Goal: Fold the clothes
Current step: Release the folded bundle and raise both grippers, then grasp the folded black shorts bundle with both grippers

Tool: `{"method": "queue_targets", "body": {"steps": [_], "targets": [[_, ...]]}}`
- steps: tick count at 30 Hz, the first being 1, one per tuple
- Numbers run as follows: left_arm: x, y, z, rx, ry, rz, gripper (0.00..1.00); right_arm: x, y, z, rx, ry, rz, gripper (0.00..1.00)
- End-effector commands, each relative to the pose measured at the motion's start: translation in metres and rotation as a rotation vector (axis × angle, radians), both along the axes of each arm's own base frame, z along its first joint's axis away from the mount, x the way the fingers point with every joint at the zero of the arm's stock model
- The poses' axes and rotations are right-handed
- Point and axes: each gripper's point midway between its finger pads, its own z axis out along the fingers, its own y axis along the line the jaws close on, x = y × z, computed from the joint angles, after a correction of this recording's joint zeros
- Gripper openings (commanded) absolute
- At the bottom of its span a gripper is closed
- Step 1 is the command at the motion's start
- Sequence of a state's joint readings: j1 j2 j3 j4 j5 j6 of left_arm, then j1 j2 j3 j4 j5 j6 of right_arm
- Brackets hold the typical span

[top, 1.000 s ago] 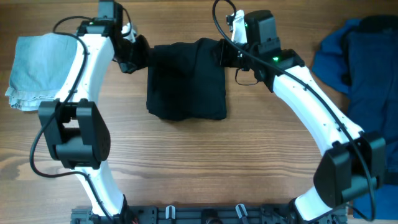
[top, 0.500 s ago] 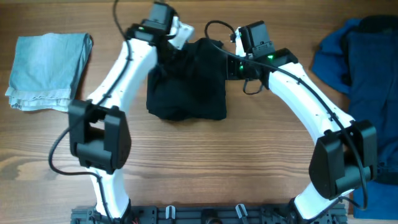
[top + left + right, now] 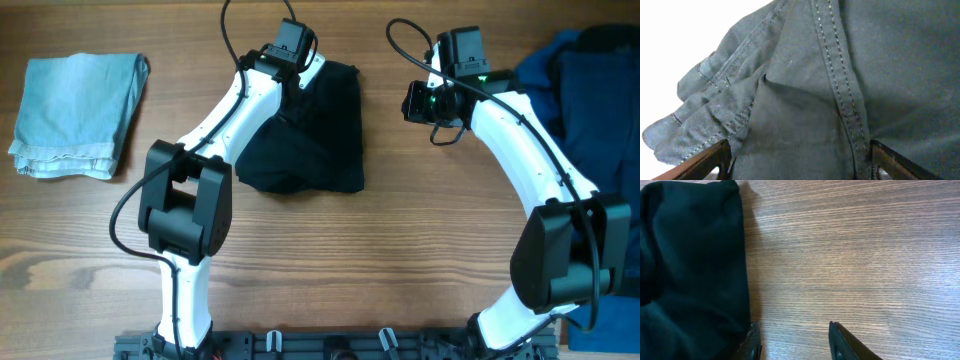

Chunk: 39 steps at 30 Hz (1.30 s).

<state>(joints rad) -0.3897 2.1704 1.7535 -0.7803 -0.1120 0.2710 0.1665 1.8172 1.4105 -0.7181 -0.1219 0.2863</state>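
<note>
- Right gripper (image 3: 795, 330) has backed off the black shorts (image 3: 315, 135), jaws apart.
- Left gripper (image 3: 800, 157) jaws spread wide over the fabric.
- Shorts lie folded, slightly longer front-to-back.

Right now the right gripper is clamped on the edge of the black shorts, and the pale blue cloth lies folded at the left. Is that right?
Not quite. The right wrist view shows the right gripper open over the wooden table, holding nothing, just beside the black shorts. The pale blue cloth does lie folded at the left.
</note>
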Motion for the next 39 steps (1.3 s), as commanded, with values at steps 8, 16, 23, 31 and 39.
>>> {"method": "queue_targets", "body": {"steps": [8,16,23,31,39], "targets": [[0.039,0.037,0.012,0.127,-0.161,0.112,0.09,0.003,-0.004,-0.004,-0.017,0.002,-0.012,0.44],[0.079,0.100,0.029,0.001,-0.297,0.447,0.83,0.005,-0.003,-0.002,-0.014,-0.009,-0.012,0.43],[0.060,0.050,0.112,-0.487,-0.228,0.467,0.11,-0.019,0.104,0.046,0.513,-0.058,0.418,0.05],[0.037,0.016,0.081,-0.685,0.031,0.350,0.04,-0.049,0.182,0.022,0.659,0.034,0.478,0.04],[0.047,0.055,0.005,-0.641,0.139,0.471,0.04,-0.064,0.231,-0.045,0.677,0.167,0.484,0.04]]}}
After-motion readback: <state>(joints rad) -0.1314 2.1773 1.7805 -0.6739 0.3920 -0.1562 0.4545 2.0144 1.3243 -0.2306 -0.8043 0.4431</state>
